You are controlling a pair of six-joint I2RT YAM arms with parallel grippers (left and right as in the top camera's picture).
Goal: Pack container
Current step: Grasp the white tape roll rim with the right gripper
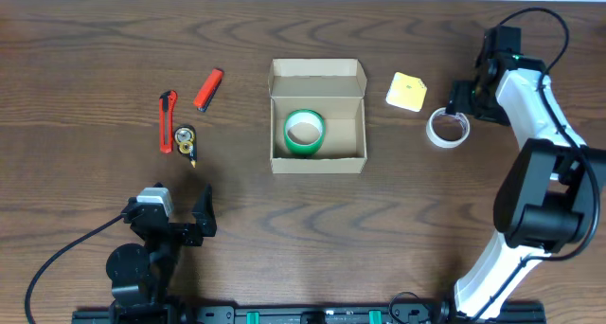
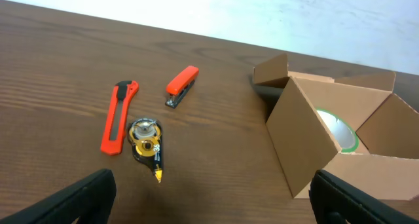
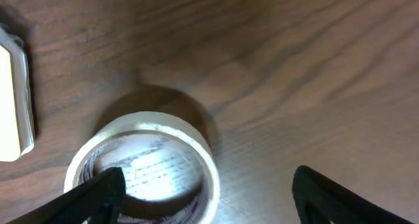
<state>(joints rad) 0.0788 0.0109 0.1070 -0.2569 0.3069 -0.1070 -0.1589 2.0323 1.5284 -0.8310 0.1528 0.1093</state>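
Observation:
The container (image 1: 318, 163) is a tan cardboard box standing open at the table's middle, its flap lid folded back. A green tape roll (image 1: 305, 133) lies inside it. Both show in the left wrist view, the container (image 2: 301, 139) and the green roll (image 2: 342, 133). A white tape roll (image 1: 448, 128) lies flat on the table to the right. My right gripper (image 1: 457, 114) is open just above it. In the right wrist view one finger sits above the roll and the other outside its right wall (image 3: 209, 198). My left gripper (image 1: 180, 203) is open and empty near the front left (image 2: 213, 204).
A yellow sticky-note pad (image 1: 406, 92) lies between the box and the white roll; its edge shows in the right wrist view (image 3: 13, 96). At the left lie a red utility knife (image 1: 168, 121), a red stapler (image 1: 208, 89) and a correction-tape dispenser (image 1: 186, 142).

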